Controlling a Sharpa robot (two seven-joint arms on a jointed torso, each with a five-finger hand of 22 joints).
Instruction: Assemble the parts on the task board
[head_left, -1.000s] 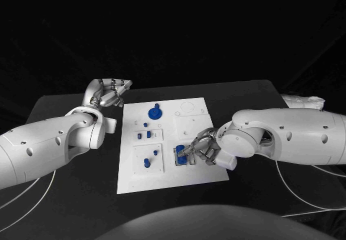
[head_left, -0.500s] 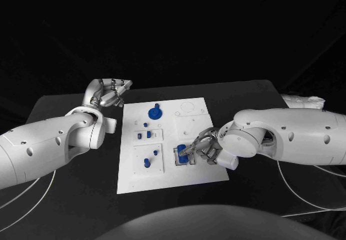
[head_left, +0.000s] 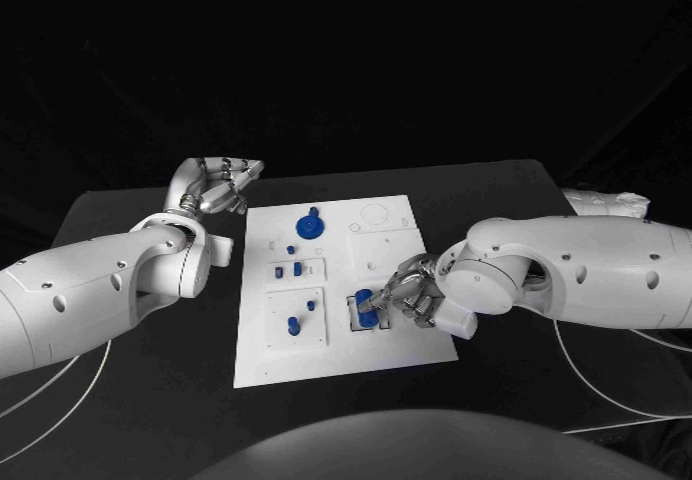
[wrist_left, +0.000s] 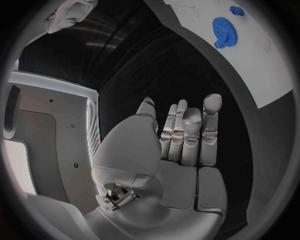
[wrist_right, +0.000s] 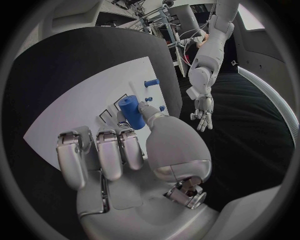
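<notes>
Blue peg (head_left: 366, 306) lies on its side at the white task board's (head_left: 397, 345) near right corner, pinched by the right hand (head_left: 404, 298), which reaches in from the board's right side. Left hand (head_left: 216, 186) hovers open, holding nothing, over the tabletop (head_left: 116, 215) off the far left corner, well apart.

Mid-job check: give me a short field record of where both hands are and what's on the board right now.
right hand: at the task board's near right area, fingers at a blue cylinder; grip unclear
left hand: off the board's far left corner, fingers together, holding nothing
blue gear: on the board's far part
small blue parts: in the left-side plates
</notes>
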